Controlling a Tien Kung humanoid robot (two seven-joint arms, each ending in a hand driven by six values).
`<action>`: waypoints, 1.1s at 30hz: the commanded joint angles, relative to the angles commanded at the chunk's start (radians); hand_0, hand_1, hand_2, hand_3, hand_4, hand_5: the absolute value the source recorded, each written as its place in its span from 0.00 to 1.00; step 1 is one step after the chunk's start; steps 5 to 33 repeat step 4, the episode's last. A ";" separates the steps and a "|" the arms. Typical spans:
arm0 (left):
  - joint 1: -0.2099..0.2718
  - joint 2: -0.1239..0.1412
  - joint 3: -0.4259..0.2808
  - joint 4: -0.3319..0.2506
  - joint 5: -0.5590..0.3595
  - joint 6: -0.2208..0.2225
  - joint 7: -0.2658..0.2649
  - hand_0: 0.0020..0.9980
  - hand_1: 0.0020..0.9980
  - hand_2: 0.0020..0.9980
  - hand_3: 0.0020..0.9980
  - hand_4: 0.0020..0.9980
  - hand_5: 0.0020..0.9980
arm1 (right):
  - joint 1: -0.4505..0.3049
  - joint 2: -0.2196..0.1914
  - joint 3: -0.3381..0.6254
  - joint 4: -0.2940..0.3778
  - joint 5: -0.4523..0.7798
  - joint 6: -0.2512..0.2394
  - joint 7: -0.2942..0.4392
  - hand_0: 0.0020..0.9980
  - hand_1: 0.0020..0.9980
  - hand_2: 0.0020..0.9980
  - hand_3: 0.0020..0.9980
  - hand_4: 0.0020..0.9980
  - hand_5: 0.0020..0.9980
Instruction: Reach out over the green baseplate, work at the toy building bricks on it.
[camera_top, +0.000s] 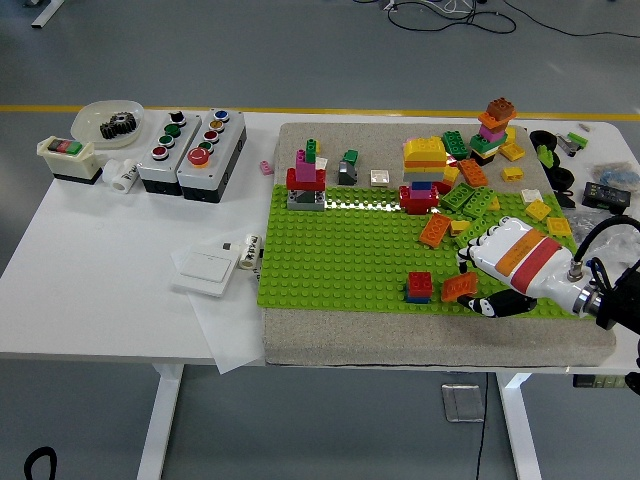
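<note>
The green baseplate lies on a grey mat in the head view. My right hand, white with an orange and a red band, reaches in from the right over the plate's front right part. Its fingers are curled around a flat orange brick, thumb toward the near edge. Just left of that, almost touching, stands a red brick on a blue one. Further back are a yellow-topped stack, a red and pink stack and several loose bricks. My left hand is out of the picture.
A small brick tower stands at the mat's back right. Two button boxes, a white bowl and a white switch plate on paper lie left of the mat. Cables and small gadgets crowd the table's right edge.
</note>
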 joint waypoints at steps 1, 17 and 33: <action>0.000 0.000 -0.001 0.000 0.001 0.000 0.000 0.64 0.64 0.67 0.61 0.66 0.66 | 0.001 0.001 -0.001 0.000 0.000 0.000 0.000 0.11 0.32 0.47 0.52 0.76 0.56; 0.001 0.000 -0.002 0.000 0.003 -0.002 0.001 0.64 0.64 0.67 0.61 0.66 0.66 | 0.005 0.008 -0.006 0.000 0.000 -0.001 0.000 0.11 0.32 0.47 0.52 0.76 0.56; 0.001 0.000 -0.002 0.000 0.003 -0.002 0.001 0.64 0.64 0.67 0.61 0.66 0.66 | 0.005 0.008 -0.006 0.000 0.000 -0.001 0.000 0.11 0.32 0.47 0.52 0.76 0.56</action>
